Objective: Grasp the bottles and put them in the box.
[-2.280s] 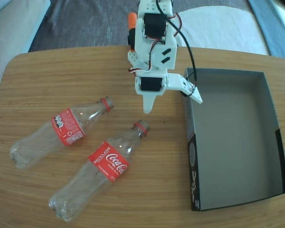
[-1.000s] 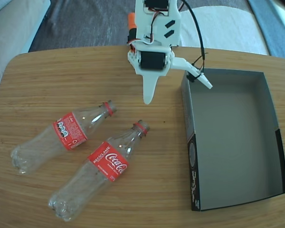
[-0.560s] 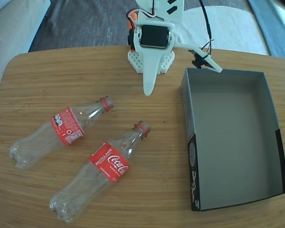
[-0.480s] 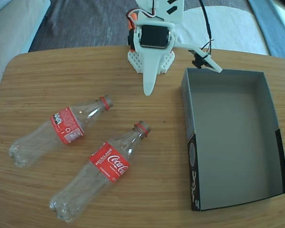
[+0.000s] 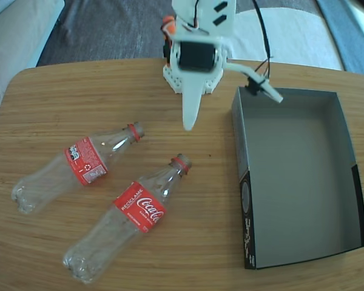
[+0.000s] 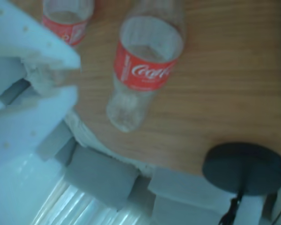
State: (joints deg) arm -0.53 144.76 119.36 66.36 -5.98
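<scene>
Gripper (image 5: 230, 106) shut, empty, above table (image 5: 48, 103).
One finger (image 5: 190, 112) points at the bottles; the wrist camera's mount juts over the box (image 5: 246, 200) corner. Near bottle (image 5: 128, 215) lies below the fingertip, far bottle (image 5: 76, 167) beyond it, both outside the box.

Your fixed view looks almost straight down on the whole tabletop (image 5: 60, 103), with the arm's base at the top edge. Your wrist view sits closer, tilted and blurred, facing out across the tabletop's edge. You see both bottles (image 5: 128, 214) (image 6: 143, 61) in each view.
</scene>
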